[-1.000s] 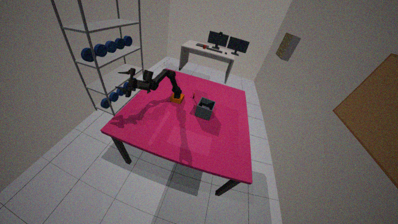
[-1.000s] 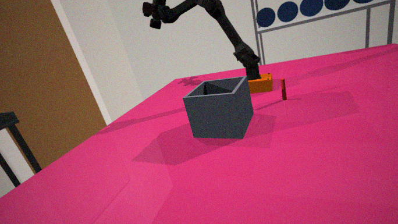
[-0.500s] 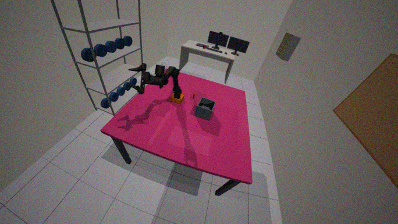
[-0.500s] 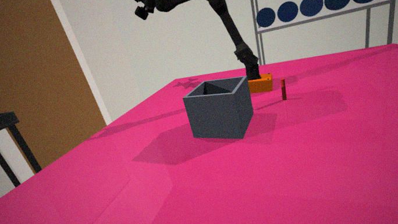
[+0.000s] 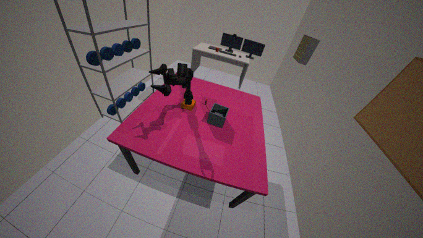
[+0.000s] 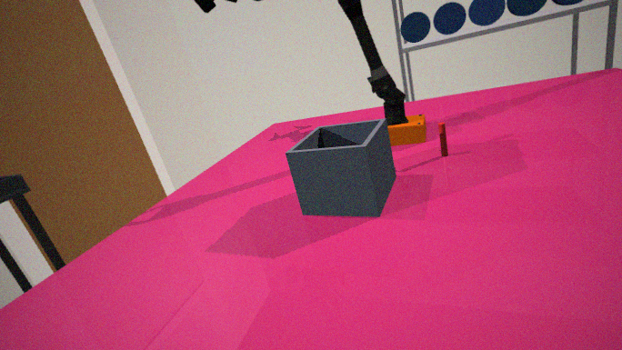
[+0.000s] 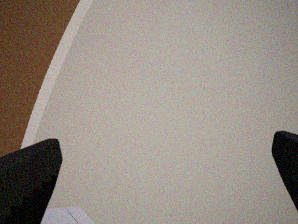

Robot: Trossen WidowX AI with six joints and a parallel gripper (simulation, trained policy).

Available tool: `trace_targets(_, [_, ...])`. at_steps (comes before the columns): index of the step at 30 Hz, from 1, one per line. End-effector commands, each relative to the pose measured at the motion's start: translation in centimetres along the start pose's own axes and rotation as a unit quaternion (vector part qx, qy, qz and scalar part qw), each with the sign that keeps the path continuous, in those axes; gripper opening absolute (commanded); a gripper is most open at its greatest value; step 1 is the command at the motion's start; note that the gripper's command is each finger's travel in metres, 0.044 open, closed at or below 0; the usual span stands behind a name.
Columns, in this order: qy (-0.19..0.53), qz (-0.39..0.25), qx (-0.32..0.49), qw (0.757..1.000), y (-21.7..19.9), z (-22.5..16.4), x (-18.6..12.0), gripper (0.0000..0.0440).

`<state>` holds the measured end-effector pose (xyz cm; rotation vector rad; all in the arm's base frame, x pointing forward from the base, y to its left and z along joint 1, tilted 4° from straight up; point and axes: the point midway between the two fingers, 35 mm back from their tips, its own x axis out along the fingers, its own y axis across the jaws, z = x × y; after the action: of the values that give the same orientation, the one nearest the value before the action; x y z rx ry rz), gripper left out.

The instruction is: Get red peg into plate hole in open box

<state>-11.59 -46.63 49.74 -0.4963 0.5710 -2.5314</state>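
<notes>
Reaching the slim upright red peg [image 5: 205, 101] [image 6: 443, 139] was the step in hand, I judged; it stood on the pink rectangular bench [image 5: 187, 148] [image 6: 412, 273], outside the open grey square box [image 5: 216, 120] [image 6: 339, 183]. The black two-fingered tool [image 5: 151, 78] [image 7: 169, 148] hung far off, spread wide around nothing, and needed to swing back and descend. The wrist view showed neither peg nor box; the exterior view showed both.

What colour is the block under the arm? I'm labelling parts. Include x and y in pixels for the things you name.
Orange [image 5: 184, 107] [image 6: 406, 135], clearest in the exterior view.
</notes>
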Motion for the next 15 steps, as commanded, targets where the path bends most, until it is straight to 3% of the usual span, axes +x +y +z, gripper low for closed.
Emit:
trace_targets(1, [-0.006, 0.019, 0.046, 0.999, 0.0, 1.4, -1.7, 0.0440])
trace_targets(15, [-0.020, 0.107, 0.197, 0.974, 0.8, 5.3, -8.1, 0.0440])
